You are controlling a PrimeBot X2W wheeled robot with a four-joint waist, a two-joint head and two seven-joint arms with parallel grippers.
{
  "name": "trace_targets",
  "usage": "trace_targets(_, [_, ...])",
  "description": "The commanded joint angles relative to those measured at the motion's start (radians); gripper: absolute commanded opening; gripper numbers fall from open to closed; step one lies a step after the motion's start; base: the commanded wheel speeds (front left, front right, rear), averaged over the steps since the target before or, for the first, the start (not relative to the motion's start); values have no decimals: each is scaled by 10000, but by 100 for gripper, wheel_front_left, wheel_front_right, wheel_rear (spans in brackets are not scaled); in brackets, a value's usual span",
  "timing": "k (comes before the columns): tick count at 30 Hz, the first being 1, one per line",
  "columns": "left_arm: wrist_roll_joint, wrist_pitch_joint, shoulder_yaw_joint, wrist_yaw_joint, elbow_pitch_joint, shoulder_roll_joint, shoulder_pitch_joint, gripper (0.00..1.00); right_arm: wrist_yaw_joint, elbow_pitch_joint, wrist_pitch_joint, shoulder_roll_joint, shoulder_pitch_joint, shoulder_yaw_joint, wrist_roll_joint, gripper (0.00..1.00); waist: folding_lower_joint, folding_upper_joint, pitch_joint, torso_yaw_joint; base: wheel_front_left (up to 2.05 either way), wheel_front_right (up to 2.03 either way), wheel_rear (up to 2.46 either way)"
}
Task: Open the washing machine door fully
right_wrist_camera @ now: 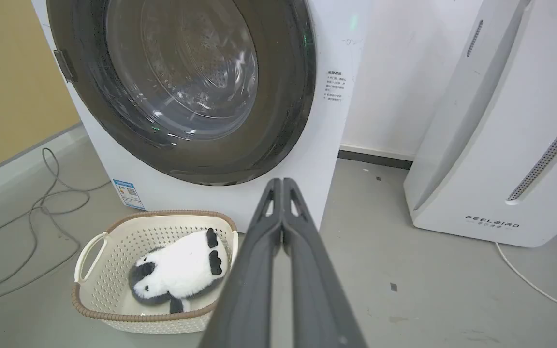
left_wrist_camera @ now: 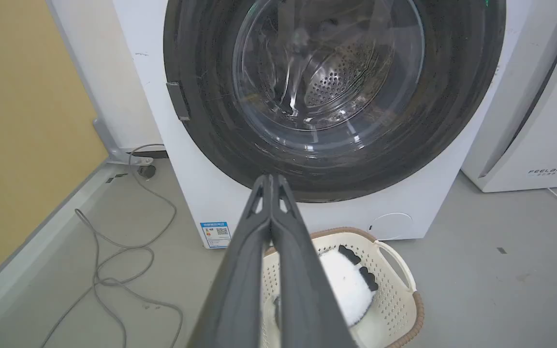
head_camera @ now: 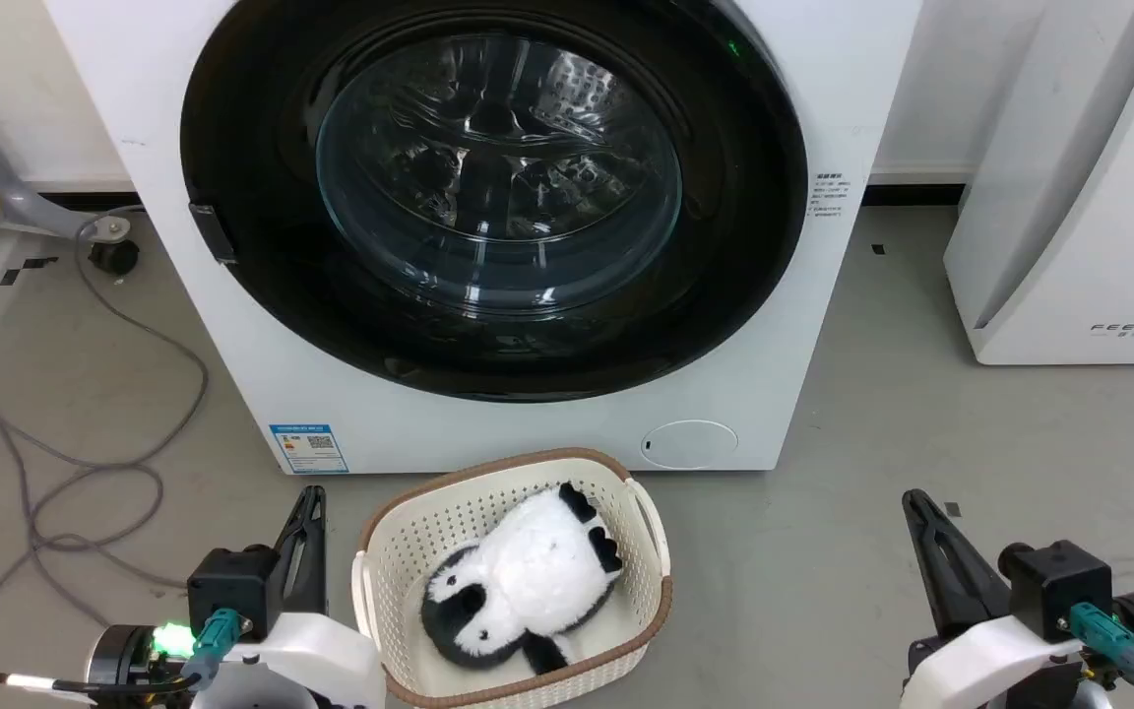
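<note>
The white washing machine stands straight ahead on the floor. Its round glossy black washing machine door lies flat against the front, with a clear glass bowl at the centre and a small dark latch tab on its left rim. The door also shows in the left wrist view and again, as the door, in the right wrist view. My left gripper is low at the left, shut, well short of the machine. My right gripper is low at the right, shut and holding nothing.
A cream basket with a black and white plush toy sits on the floor just before the machine, between my arms. A white FEELBIRD appliance stands at the right. Grey cables loop on the floor at the left.
</note>
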Motion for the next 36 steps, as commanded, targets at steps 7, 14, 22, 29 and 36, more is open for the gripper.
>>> trace_targets(7, [28, 3, 1, 26, -39, 16, -54, 0, -9, -45, 12, 51, -140, 7, -78, 0, 0, 0, 0, 1, 0, 0, 0])
trace_targets(14, [28, 3, 1, 26, -39, 16, -54, 0, -9, -45, 12, 51, -140, 7, -78, 0, 0, 0, 0, 1, 0, 0, 0])
trace_targets(22, [28, 3, 1, 26, -39, 16, -54, 0, -9, -45, 12, 51, -140, 7, -78, 0, 0, 0, 0, 1, 0, 0, 0])
trace_targets(29, [28, 3, 1, 26, -39, 16, -54, 0, -9, -45, 12, 51, -140, 7, -78, 0, 0, 0, 0, 1, 0, 0, 0])
trace_targets(36, [-7, -55, -25, 4, 23, 0, -3, 100, 0, 4, -49, -1, 14, 5, 41, 100, 0, 0, 1, 0, 0, 0, 0])
